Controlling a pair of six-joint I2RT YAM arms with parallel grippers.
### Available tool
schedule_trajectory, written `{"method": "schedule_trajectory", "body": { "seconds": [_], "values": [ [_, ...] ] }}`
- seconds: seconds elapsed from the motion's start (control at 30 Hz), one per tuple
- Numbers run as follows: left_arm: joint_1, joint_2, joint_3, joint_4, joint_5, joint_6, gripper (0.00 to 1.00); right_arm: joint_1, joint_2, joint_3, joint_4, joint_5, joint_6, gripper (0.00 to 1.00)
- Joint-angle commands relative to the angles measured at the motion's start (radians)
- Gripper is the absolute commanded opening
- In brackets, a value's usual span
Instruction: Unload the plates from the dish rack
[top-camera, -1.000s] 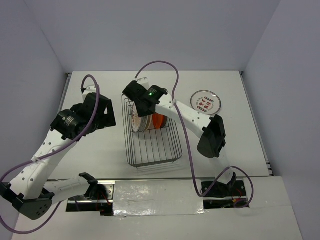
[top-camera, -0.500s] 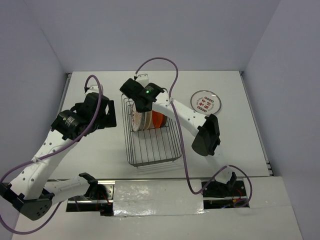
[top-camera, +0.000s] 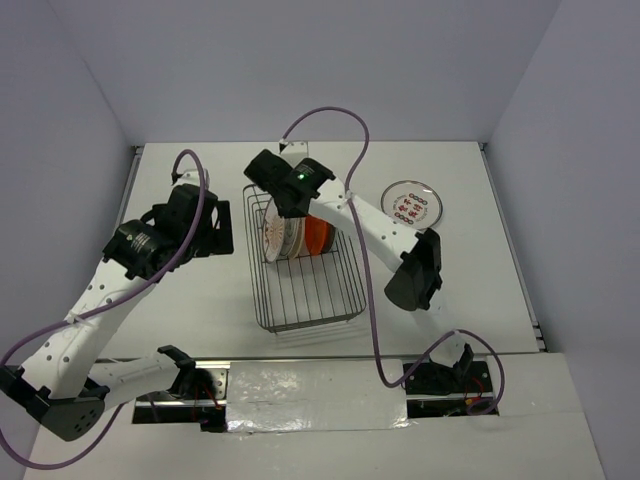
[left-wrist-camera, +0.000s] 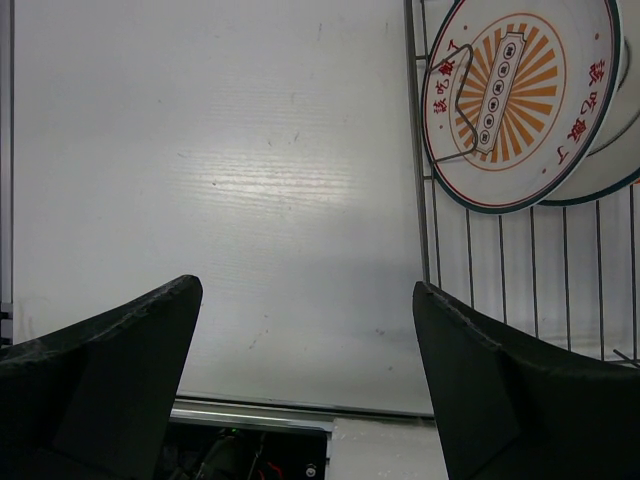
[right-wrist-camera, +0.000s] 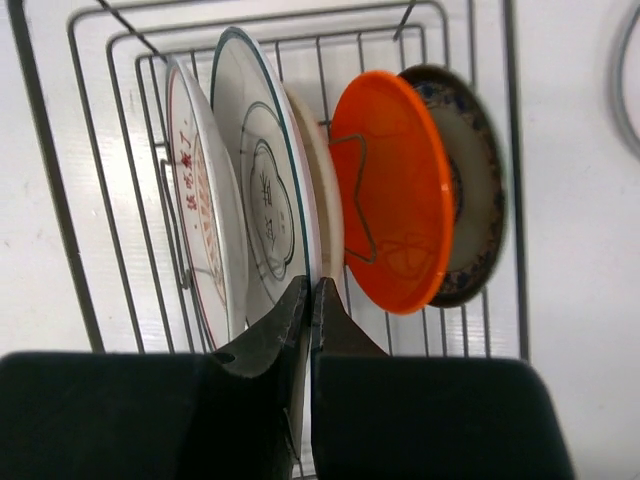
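Observation:
The dish rack (top-camera: 305, 322) stands mid-table with several plates upright in it. In the right wrist view, left to right: the orange-sunburst plate (right-wrist-camera: 198, 230), a white plate with a teal rim (right-wrist-camera: 262, 190), a cream plate edge (right-wrist-camera: 328, 230), the solid orange plate (right-wrist-camera: 395, 200), and a cream plate with a dark rim (right-wrist-camera: 475, 190). My right gripper (right-wrist-camera: 311, 292) is shut on the teal-rimmed plate's edge, above the rack's back end (top-camera: 285, 190). My left gripper (top-camera: 205, 228) is open and empty, left of the rack. The white plate with red marks (top-camera: 412, 203) lies flat on the table.
The left wrist view shows the rack's side wire (left-wrist-camera: 421, 200) and the sunburst plate (left-wrist-camera: 510, 100) to the right of my open left fingers (left-wrist-camera: 120, 360). Purple cables loop over both arms. Walls close in the table's back and sides.
My right wrist has shifted slightly over the rack's back end and risen a little, and the gripper has closed on a plate's edge. The left arm has barely moved. The plates stand as before.

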Motion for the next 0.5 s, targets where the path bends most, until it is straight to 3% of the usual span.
{"method": "schedule_trajectory", "body": {
  "seconds": [0.0,0.17,0.27,0.33,0.37,0.4,0.47],
  "values": [
    [0.006,0.002,0.029,0.049,0.007,0.026,0.99,-0.012,-0.189,0.129,-0.031,0.127,0.037,0.00],
    [0.008,0.019,0.032,0.072,0.018,0.020,1.00,-0.070,-0.373,0.042,-0.044,0.168,0.063,0.00],
    [0.009,0.034,0.041,0.080,0.027,0.016,1.00,-0.171,-0.511,-0.191,-0.026,0.152,0.082,0.00],
    [0.009,0.037,0.050,0.086,0.035,0.014,1.00,-0.306,-0.656,-0.346,0.099,0.089,0.044,0.00],
    [0.009,0.039,0.053,0.088,0.041,0.016,0.99,-0.360,-0.718,-0.552,0.195,0.001,0.005,0.00],
    [0.011,0.039,0.055,0.097,0.064,0.020,0.99,-0.483,-0.778,-0.649,0.403,-0.069,-0.044,0.00],
    [0.012,0.027,0.052,0.111,0.088,0.028,1.00,-0.631,-0.929,-0.928,0.599,-0.287,-0.052,0.00]
  ]
}}
